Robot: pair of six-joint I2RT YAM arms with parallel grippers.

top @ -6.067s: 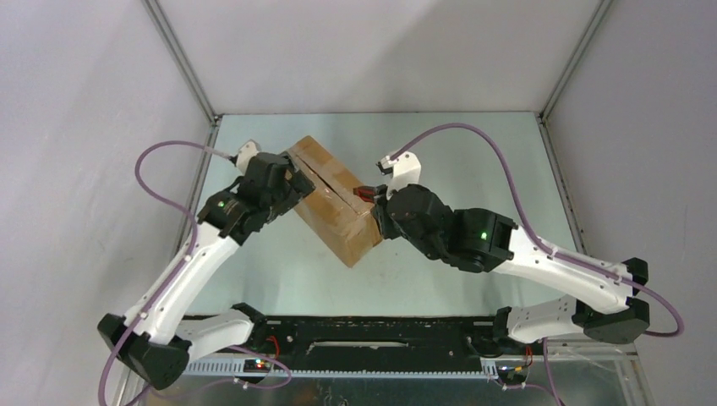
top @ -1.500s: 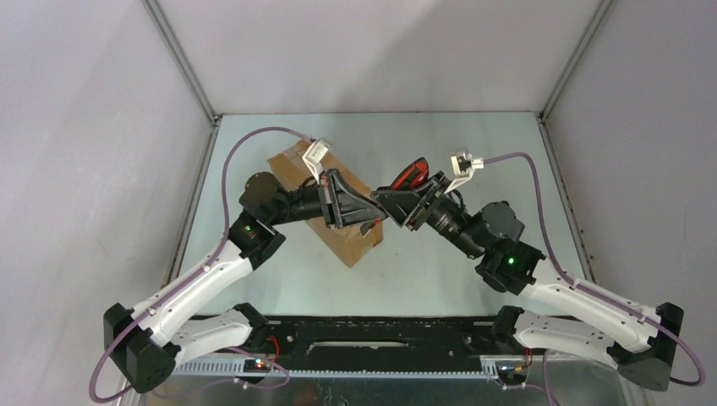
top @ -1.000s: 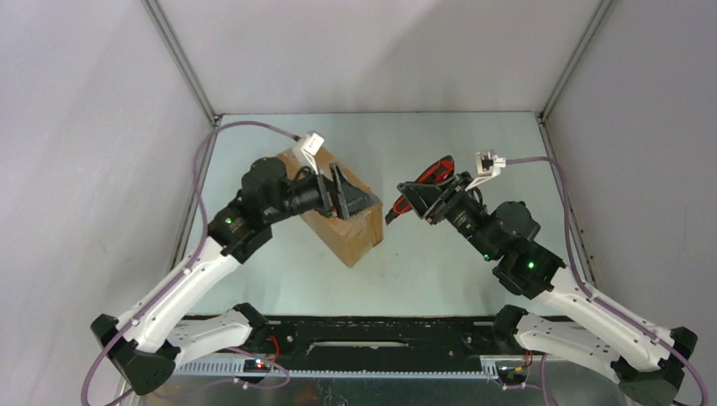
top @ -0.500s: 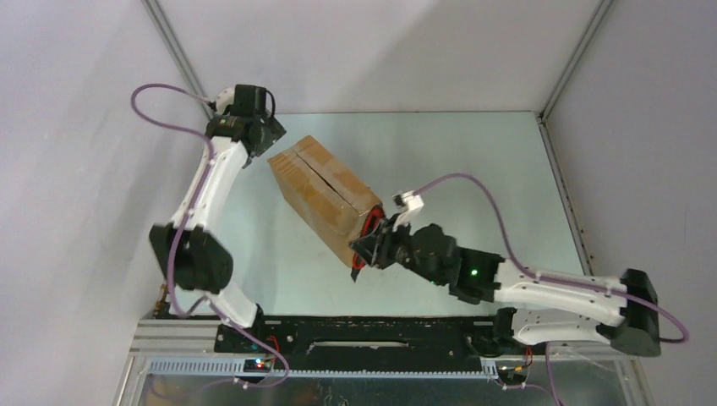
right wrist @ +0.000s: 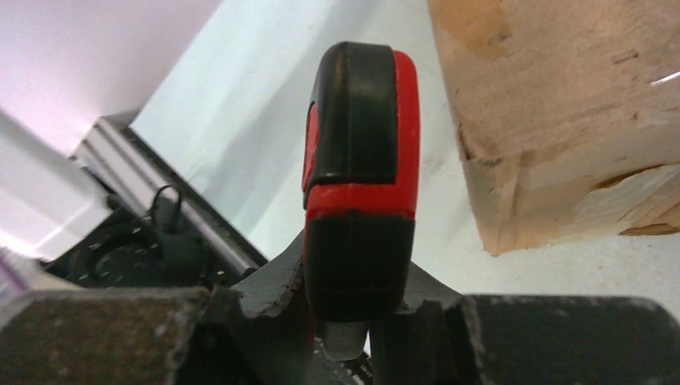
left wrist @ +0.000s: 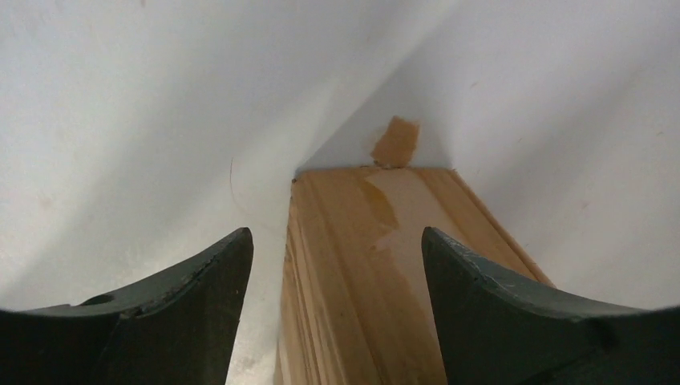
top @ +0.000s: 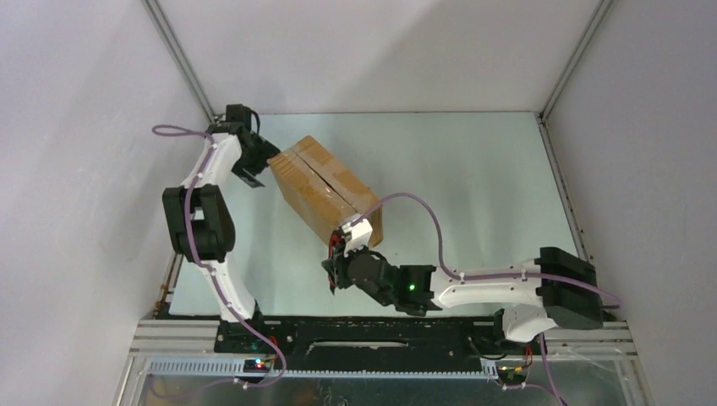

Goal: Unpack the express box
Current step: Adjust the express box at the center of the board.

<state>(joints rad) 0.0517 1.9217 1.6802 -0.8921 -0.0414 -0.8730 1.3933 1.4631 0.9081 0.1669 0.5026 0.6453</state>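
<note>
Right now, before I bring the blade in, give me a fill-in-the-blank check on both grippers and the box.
1. The right gripper is ____ on the utility knife.
2. The left gripper has its jaws ____, facing one end of the express box.
3. The box's top flaps are ____.
4. The knife's handle is black and ____.
Missing words: shut; open; closed; red.

Red-black utility knife (right wrist: pixel 361 184); pale-green table (top: pixel 482 186)

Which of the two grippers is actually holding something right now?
The right gripper: it is shut on the red-and-black utility knife beside the express box, at its near corner. The left gripper is open and empty at the far end.
</note>
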